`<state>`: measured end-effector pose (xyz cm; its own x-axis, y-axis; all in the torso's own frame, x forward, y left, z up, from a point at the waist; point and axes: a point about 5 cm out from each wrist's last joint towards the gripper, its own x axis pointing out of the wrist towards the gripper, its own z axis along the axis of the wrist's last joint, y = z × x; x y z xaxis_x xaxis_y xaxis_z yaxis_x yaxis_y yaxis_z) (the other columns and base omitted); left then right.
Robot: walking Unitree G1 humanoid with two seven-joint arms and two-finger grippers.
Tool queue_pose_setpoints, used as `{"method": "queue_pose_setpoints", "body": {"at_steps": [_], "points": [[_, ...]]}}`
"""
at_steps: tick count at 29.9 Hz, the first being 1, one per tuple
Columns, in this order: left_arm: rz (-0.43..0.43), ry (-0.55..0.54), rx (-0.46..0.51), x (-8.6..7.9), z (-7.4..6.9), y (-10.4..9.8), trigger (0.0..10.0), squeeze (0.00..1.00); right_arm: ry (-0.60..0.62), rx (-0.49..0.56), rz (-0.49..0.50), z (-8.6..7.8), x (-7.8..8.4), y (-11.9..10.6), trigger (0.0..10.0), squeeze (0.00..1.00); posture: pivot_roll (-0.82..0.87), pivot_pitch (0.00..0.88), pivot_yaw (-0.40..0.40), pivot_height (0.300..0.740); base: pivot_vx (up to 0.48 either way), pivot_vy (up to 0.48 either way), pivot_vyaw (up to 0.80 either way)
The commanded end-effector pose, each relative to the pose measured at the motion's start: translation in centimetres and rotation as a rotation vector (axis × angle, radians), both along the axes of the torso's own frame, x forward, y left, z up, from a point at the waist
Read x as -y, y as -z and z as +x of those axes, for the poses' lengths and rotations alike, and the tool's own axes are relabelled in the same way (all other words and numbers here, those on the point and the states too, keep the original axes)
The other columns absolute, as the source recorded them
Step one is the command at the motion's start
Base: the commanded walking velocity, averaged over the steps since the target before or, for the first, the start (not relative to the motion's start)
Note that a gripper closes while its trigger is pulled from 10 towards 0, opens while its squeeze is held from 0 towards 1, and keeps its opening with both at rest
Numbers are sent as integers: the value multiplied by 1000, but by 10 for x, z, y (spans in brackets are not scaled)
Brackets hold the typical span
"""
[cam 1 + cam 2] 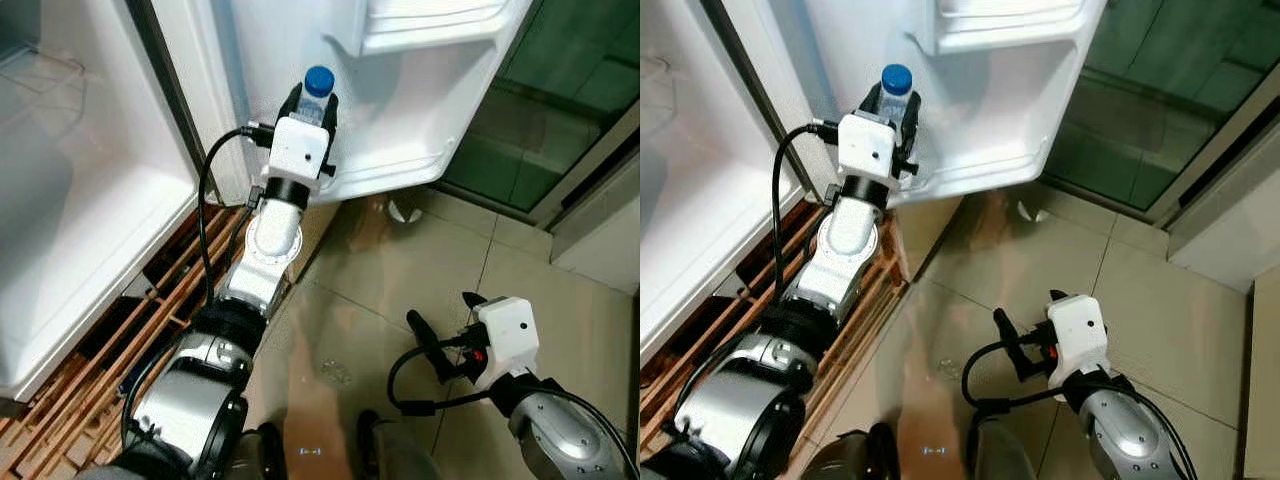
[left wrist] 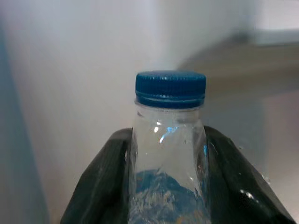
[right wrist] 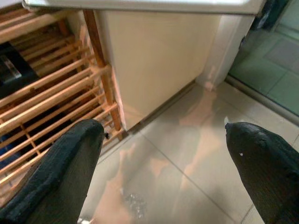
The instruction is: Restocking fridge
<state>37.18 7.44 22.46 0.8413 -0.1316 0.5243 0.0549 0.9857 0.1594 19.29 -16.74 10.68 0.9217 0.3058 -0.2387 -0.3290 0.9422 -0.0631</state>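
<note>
1. Your left gripper (image 1: 312, 100) is raised up at the open white fridge door (image 1: 420, 110), and its jaws are closed snug on a clear plastic water bottle with a blue screw cap (image 2: 170, 140). In the left wrist view you can see a black finger (image 2: 100, 182) pressed against each side of the bottle body, cap poking out above them.
2. The bottle is upright, sitting right by the inner face of the door, close to the lower door shelf's (image 1: 400, 165) left end. Can't tell if the base is resting on anything.
3. Your right gripper (image 3: 163, 154) hangs low over the glossy beige tiled floor (image 1: 380, 300), jaws spread wide, holding nothing.
4. The white fridge interior (image 1: 80, 200) is open on the left, and a slatted wooden rack (image 3: 51, 107) sits under it at floor level.
</note>
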Motion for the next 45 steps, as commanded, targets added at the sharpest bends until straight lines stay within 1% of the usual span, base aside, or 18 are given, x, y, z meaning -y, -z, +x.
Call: {"method": "queue_pose_setpoints", "body": {"at_steps": [1, 3, 6, 9, 10, 12, 13, 17, 20, 22, 24, 27, 29, 34, 38, 42, 43, 45], "points": [[-50, -129, -240, -23, 9, 38, 10000, 0, 12, 0, -3, -3, 3, -3, 10000, 0, -396, 294, 11, 740, 0, 0, 0], [-96, -146, -264, -26, 10, 37, 10000, 0, 13, -3, -4, -4, 2, -3, 10000, 0, -395, 283, 14, 740, 0, 0, 0], [-150, -165, -255, -29, 11, 28, 10000, 0, 14, -5, -6, -2, 2, -2, 10000, 0, -386, 268, 15, 740, 0, 0, 0], [-154, -178, -250, -30, 13, 20, 10000, 0, 13, -4, -6, 1, 2, -2, 10000, 0, -377, 258, 15, 740, 0, 0, 0], [-173, -206, -283, -33, 14, 20, 10000, 0, 8, -2, -5, 4, 1, -1, 10000, 0, -370, 250, 17, 740, 0, 0, 0], [-186, -235, -299, -38, 16, 19, 10000, 0, 5, 0, -5, 7, 0, -1, 10000, 0, -359, 234, 18, 740, 0, 0, 0], [-188, -236, -297, -40, 16, 17, 10000, 1000, 3, 2, -5, 8, -1, -1, 10000, 0, -359, 234, 18, 740, 0, 0, 0], [-191, -236, -289, -45, 17, 7, 10000, 1000, 1, 12, -2, 15, -2, -1, 10000, 0, -343, 218, 21, 740, 0, 0, 0], [-149, -233, -270, -48, 18, -1, 10000, 1000, 6, 28, 3, 21, -2, -2, 10000, 0, -335, 208, 29, 740, 0, 0, 0], [-56, -216, -248, -48, 16, -10, 10000, 1000, 12, 42, 11, 25, -3, -4, 10000, 0, -331, 199, 36, 740, 0, 0, 0], [-26, -211, -252, -48, 16, -12, 10000, 1000, 13, 45, 14, 27, -3, -4, 10000, 0, -330, 198, 36, 740, 0, 0, 0], [-33, -223, -244, -54, 13, -17, 10000, 1000, 16, 44, 21, 29, -3, -3, 10000, 0, -317, 185, 39, 740, 0, 0, 0], [-68, -214, -268, -60, 11, -17, 10000, 1000, 7, 47, 20, 34, -5, -3, 10000, 0, -307, 173, 45, 740, 0, 0, 0], [-83, -211, -275, -72, 0, -22, 10000, 1000, 9, 85, 25, 49, -6, -7, 10000, 0, -275, 137, 54, 740, 0, 0, 0], [-88, -180, -286, -74, -8, -23, 10000, 1000, -2, 108, 35, 53, -11, -13, 10000, 0, -263, 130, 54, 740, 0, 0, 0], [-144, -99, -344, -70, -23, -20, 10000, 1000, -16, 112, 32, 56, -12, -12, 10000, 0, -220, 110, 47, 740, 0, 0, 0], [-144, -99, -344, -70, -23, -20, 10000, 1000, -16, 112, 32, 56, -12, -12, 10000, 0, -220, 110, 47, 740, 0, 0, 0], [-143, -48, -414, -71, -41, -8, 10000, 1000, -17, 116, 33, 61, -11, -12, 10000, 0, -197, 100, 43, 740, 0, 0, 0]]}}
